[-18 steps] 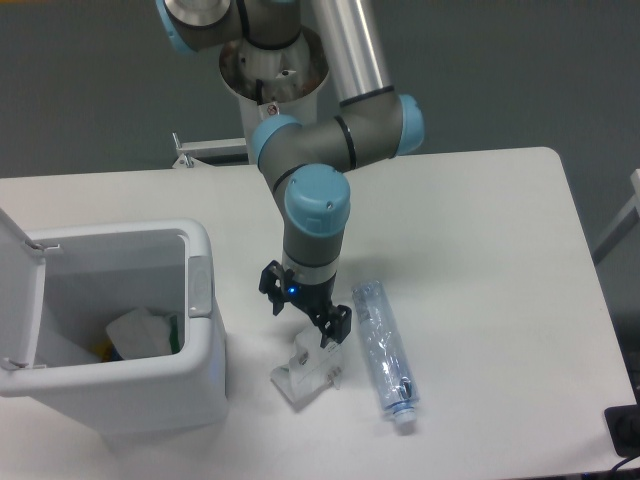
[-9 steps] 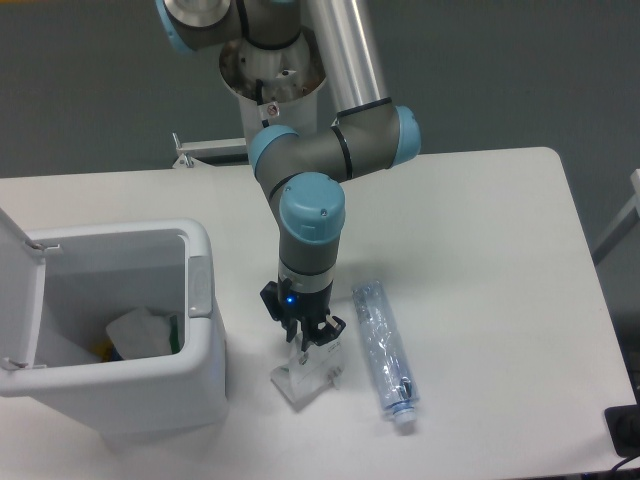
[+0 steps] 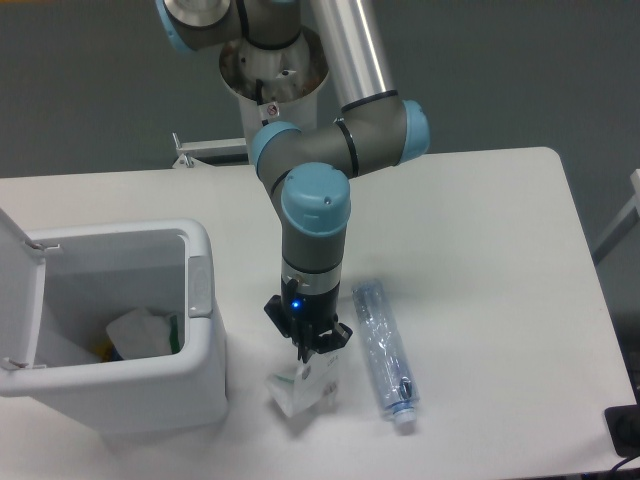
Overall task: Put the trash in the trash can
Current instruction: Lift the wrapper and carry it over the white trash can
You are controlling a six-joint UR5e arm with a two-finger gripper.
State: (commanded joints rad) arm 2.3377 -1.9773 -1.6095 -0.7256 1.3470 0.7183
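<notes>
Lid raised on trash can (image 3: 205, 345), crumpled trash seen inside; wrapper (image 3: 300, 386) is pinched by the closed end effector (image 3: 307, 350).

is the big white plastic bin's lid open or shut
Open. The white rectangular plastic bin has its hinged lid swung up at the left, exposing trash inside.

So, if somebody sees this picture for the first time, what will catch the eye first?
Probably the grey and blue robot arm in the middle, reaching down so that its end effector pinches the top of the crumpled white wrapper on the table. Left of it stands the big white trash can, lid open, with some waste already inside. Right of the wrapper lies a clear plastic bottle.
</notes>
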